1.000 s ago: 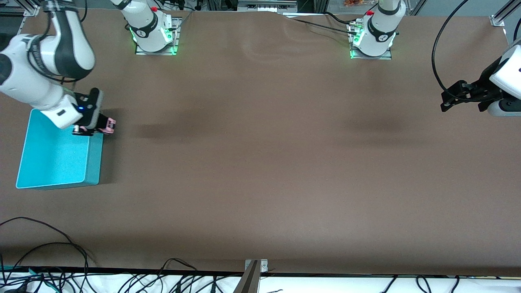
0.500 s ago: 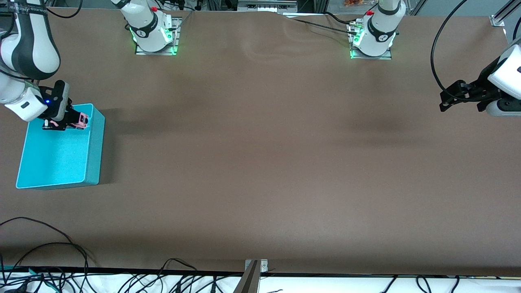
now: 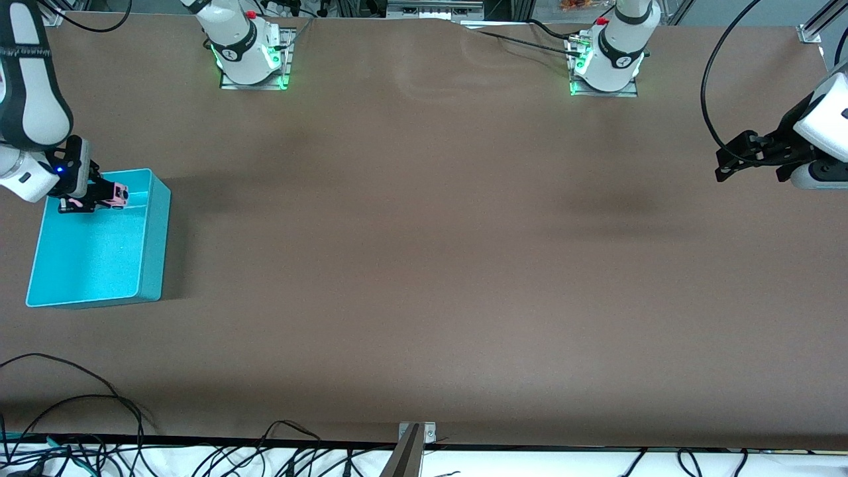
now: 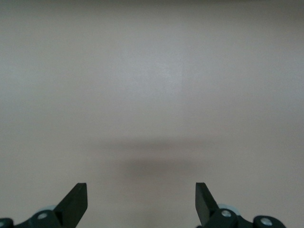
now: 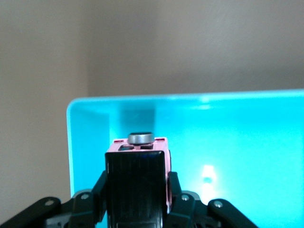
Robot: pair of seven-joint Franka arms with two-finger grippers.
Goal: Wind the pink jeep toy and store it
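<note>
The right gripper [image 3: 99,197] grips the pink jeep [image 3: 119,194] over the turquoise bin [image 3: 154,245], while the left gripper [image 3: 723,165], wide open, waits over the table [image 3: 424,265].

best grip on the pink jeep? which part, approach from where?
Grip the pink jeep toy across its flat body sides, coming from above the roof: boxy, parallel sides, wheels kept clear. The right gripper already holds it so over the turquoise bin.

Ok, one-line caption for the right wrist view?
Right claw shut on the pink jeep toy, held over the turquoise bin.
</note>
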